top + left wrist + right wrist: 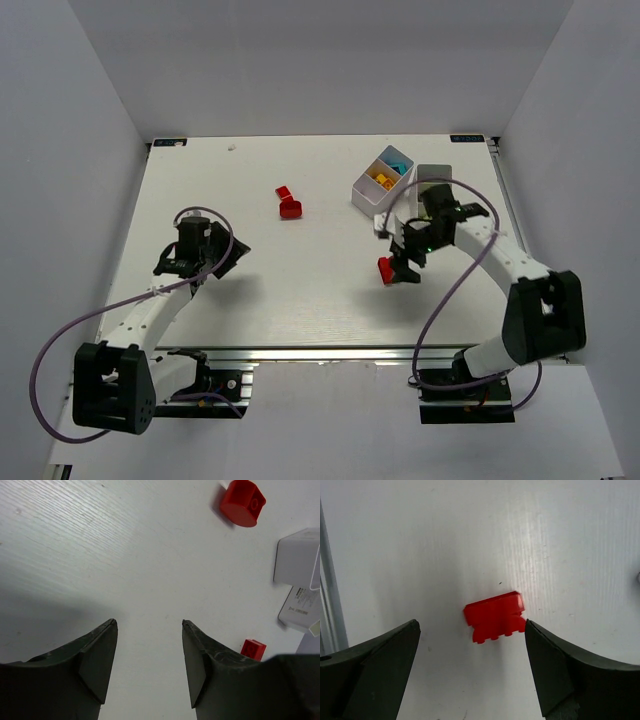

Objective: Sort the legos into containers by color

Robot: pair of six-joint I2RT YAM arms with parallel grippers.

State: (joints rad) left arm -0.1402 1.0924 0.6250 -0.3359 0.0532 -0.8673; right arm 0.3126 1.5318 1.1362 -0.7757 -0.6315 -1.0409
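While straddling a red brick (495, 616) mid-frame, spread wide: right gripper (471, 625).
Lower frame, left gripper (149, 621): parted, empty, above table (125, 555).

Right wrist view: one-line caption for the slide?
Right arm's jaws stand open on either side of a red brick lying on the white table.

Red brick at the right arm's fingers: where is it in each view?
Top external: red brick, right of centre, nearer than the white tray.
Left wrist: probably the small red piece low right; not certain.
Right wrist: centre, between the open fingers.
Shared landmark: white tray, at left wrist's right edge; right wrist lacks it.
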